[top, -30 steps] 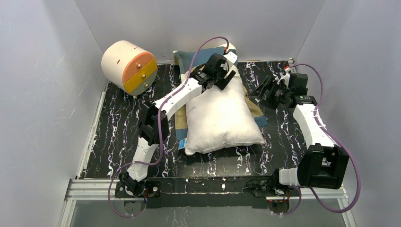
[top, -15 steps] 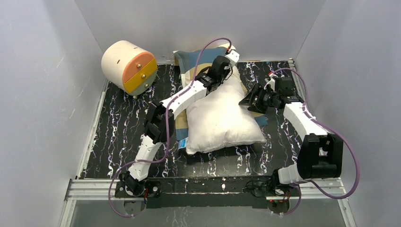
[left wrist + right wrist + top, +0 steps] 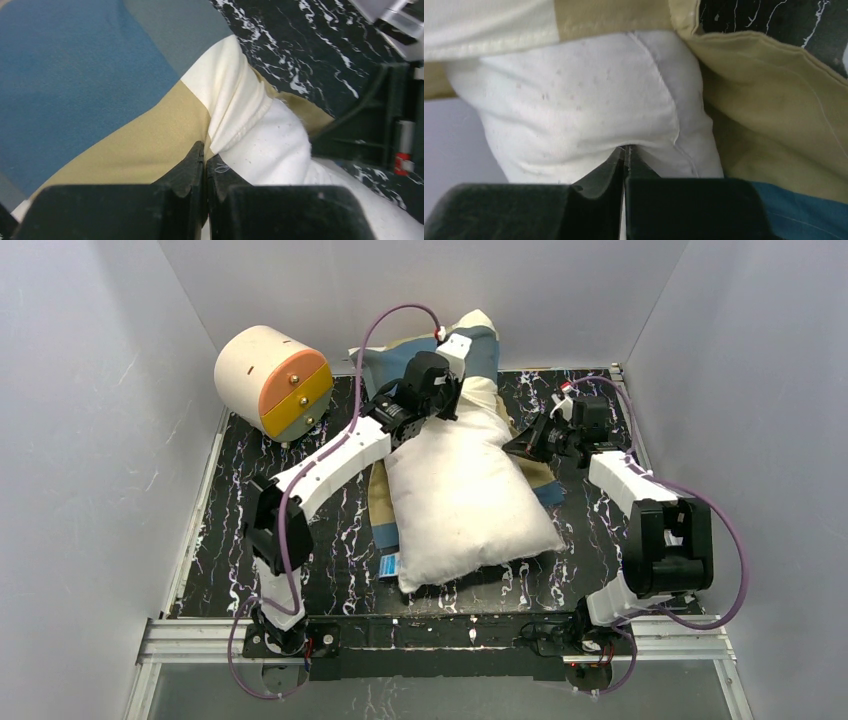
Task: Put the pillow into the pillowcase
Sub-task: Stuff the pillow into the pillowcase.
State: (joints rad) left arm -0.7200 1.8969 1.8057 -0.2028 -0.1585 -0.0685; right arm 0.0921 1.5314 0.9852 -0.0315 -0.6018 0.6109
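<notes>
Pillow (image 3: 465,495): lies lengthwise on the black table (image 3: 250,490), its far end just under the mouth of the pillowcase (image 3: 75,85)
Pillowcase: bunched at the pillow's far end, hem raised over it so the opening gapes
Left gripper (image 3: 205,162): at the pillow's far end, fingers pinched tight on the hem; you hold the mouth up
Right gripper (image 3: 625,152): at the pillow's far right corner, fingers closed on a fold of its white fabric, likely to feed it in

- Left arm (image 3: 330,455) stretches far forward, wrist lifted; left gripper (image 3: 205,160) has its fingers pressed together.
- Right arm (image 3: 625,475) reaches inward (elbow bent high); right gripper (image 3: 625,152) is pinched tight.
</notes>
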